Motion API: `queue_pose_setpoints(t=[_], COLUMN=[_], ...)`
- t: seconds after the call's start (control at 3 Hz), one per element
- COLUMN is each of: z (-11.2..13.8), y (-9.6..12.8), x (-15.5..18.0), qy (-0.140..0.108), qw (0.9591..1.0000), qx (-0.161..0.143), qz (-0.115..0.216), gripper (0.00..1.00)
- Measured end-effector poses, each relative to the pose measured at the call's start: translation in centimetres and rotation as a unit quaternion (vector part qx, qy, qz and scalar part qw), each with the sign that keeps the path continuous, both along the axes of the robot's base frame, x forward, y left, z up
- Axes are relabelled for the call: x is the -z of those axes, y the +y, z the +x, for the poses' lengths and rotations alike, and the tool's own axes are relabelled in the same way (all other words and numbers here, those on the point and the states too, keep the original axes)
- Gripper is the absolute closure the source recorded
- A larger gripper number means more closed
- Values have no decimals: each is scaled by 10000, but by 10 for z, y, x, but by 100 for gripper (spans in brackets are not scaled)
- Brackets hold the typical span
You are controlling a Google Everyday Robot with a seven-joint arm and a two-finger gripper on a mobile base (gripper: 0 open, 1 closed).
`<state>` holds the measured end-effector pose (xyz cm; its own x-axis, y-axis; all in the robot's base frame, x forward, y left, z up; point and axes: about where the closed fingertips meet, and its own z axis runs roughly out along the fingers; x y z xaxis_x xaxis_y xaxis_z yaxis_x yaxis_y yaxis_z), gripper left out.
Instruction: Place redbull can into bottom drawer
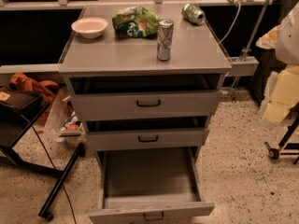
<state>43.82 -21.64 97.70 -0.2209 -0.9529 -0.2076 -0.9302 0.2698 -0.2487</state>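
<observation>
The redbull can (pixel 164 39), slim, silver and blue, stands upright on the grey cabinet top (pixel 117 55), right of centre. The bottom drawer (pixel 152 212) is pulled far out; its tray shows nothing inside. The two upper drawers are each open a little. My gripper (pixel 280 94) is a pale blurred shape at the right edge, well right of the cabinet and apart from the can, at about the height of the top drawer. It holds nothing that I can see.
On the cabinet top are a white bowl (pixel 89 27), a green chip bag (pixel 135 21) and a green can (pixel 193 13) lying on its side. A black stand (pixel 28 125) is at the left, a wheeled frame (pixel 280 148) at the right. The floor is speckled.
</observation>
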Motion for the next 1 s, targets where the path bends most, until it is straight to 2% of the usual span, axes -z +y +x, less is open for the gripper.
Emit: queue_pose_setpoints(t=[0.67,1.0], z=[5,31], y=[1,5], x=[1,13], qy=[-66,-180], qw=[9999,9981], qx=[79,376], qz=[68,447], gripper=[0,0])
